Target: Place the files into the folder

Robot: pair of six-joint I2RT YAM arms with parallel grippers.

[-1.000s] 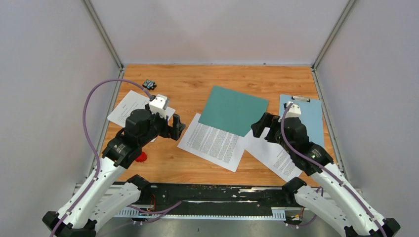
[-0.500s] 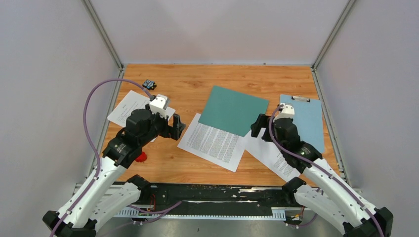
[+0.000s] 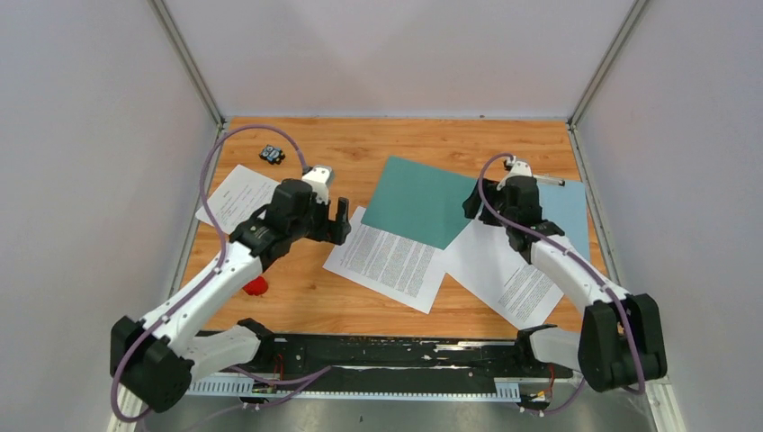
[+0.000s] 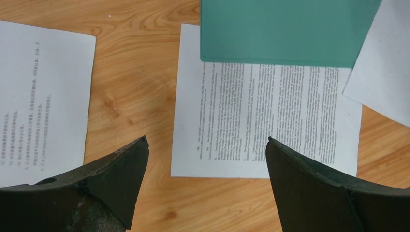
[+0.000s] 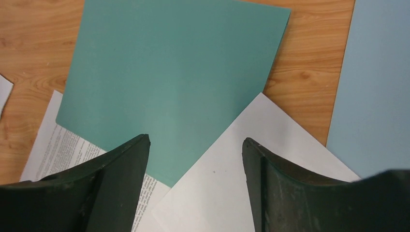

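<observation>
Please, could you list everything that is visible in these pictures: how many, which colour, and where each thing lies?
paper sheets: 3, white with black print; left sheet by the left edge, middle sheet at the centre, right sheet near right.
folder: 1, teal-green, closed, centre, lying over the far part of the middle sheet.
clipboard: 1, light blue, right edge of the table.
small black object: 1, far left; too small to identify.
small red object: 1, near left, beside the left arm.
table: 1, brown wood.
left gripper: 1, black, open, above the middle sheet.
right gripper: 1, black, open, above the folder's right edge.
</observation>
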